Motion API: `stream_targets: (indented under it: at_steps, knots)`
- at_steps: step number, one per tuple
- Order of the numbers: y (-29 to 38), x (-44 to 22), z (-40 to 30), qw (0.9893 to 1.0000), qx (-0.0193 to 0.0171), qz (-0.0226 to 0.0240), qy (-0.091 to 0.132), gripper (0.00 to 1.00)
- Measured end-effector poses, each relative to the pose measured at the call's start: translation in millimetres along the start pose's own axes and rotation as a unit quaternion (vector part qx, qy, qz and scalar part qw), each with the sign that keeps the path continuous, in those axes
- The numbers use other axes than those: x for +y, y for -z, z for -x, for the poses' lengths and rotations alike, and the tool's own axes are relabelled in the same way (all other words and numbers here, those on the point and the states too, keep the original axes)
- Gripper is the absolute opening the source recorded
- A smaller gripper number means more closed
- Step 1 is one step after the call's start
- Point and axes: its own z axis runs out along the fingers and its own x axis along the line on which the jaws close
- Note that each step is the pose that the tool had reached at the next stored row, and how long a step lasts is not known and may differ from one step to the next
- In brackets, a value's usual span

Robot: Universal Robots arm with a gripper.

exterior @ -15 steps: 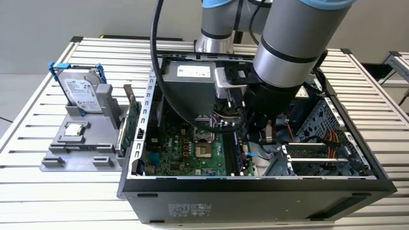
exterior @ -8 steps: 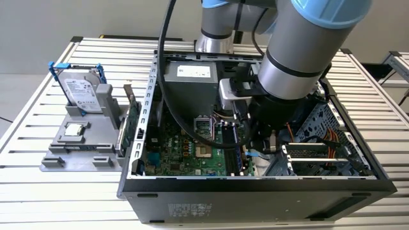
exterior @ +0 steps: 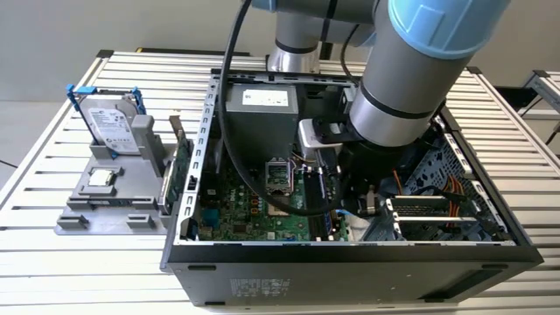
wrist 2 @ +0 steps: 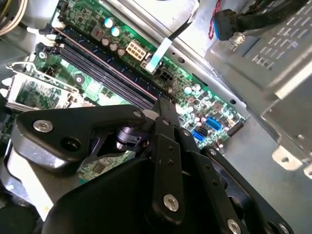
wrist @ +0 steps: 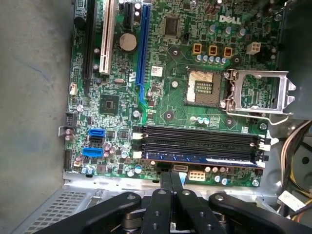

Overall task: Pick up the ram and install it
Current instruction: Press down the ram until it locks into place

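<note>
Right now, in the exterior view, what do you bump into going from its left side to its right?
Hard drive in the grey holder → upright green board → motherboard inside the computer case → robot arm → orange cables.

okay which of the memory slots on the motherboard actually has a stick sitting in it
The slot nearest the gripper in the first wrist view: it holds the ram, a blue strip with a white label. The other memory slots alongside are bare black channels.
</note>
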Motion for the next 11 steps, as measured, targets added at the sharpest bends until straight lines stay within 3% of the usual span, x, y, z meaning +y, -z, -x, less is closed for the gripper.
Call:
stream_targets:
  at_steps: [11]
  knots:
    - [-20.1, 8.4, -0.1, 0.9999, 0.0000, 0.0005, 0.012, 0.00]
